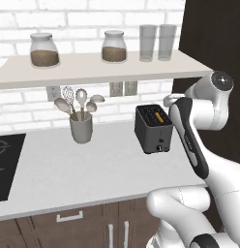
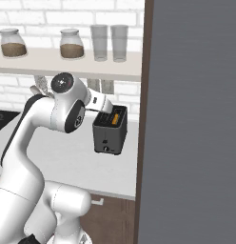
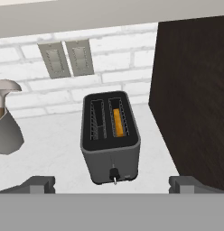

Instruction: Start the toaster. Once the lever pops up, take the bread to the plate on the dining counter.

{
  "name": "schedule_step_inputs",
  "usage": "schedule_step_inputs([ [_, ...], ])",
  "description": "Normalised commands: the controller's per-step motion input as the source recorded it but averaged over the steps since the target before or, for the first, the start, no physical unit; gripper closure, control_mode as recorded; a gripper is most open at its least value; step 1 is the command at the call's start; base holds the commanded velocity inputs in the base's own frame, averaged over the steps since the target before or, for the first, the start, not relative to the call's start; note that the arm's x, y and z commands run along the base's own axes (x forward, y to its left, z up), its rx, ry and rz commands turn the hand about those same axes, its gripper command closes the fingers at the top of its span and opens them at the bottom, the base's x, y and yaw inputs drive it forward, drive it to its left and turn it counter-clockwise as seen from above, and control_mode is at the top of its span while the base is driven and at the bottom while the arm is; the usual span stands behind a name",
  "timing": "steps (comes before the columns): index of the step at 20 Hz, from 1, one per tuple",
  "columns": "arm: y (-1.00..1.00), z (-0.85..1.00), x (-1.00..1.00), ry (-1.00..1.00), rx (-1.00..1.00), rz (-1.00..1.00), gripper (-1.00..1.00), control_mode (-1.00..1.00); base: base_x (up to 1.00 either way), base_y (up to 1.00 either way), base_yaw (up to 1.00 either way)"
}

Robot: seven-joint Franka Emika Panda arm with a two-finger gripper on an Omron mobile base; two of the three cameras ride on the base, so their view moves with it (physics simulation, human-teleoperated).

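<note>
Pale counter (image 1: 93,169) holds the toaster (image 1: 153,128), a grey utensil cup (image 1: 81,128), and what looks like a cooktop (image 1: 6,164) at its left.

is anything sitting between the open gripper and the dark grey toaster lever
Nothing visible does. In the hand view the open gripper looks straight at the small dark grey boxy toaster and its front lever, with bare white counter between. The grey utensil cup stands off to one side.

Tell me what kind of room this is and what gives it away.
A home kitchen, most likely. A toaster stands on a pale counter with a cup of cooking utensils beside it, a cooktop at the counter's end, and storage jars and glasses on a shelf against a white brick wall.
</note>
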Motion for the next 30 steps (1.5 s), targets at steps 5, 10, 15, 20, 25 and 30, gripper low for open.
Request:
schedule_step_inputs([
  [5,0.0,0.0,0.0,0.0,0.0,0.0,-1.0,-1.0,0.0,0.0,0.0],
  [10,0.0,0.0,0.0,0.0,0.0,0.0,-1.0,-1.0,0.0,0.0,0.0],
  [15,0.0,0.0,0.0,0.0,0.0,0.0,-1.0,-1.0,0.0,0.0,0.0],
  [20,0.0,0.0,0.0,0.0,0.0,0.0,-1.0,-1.0,0.0,0.0,0.0],
  [25,0.0,0.0,0.0,0.0,0.0,0.0,-1.0,-1.0,0.0,0.0,0.0],
  [30,0.0,0.0,0.0,0.0,0.0,0.0,-1.0,-1.0,0.0,0.0,0.0],
])
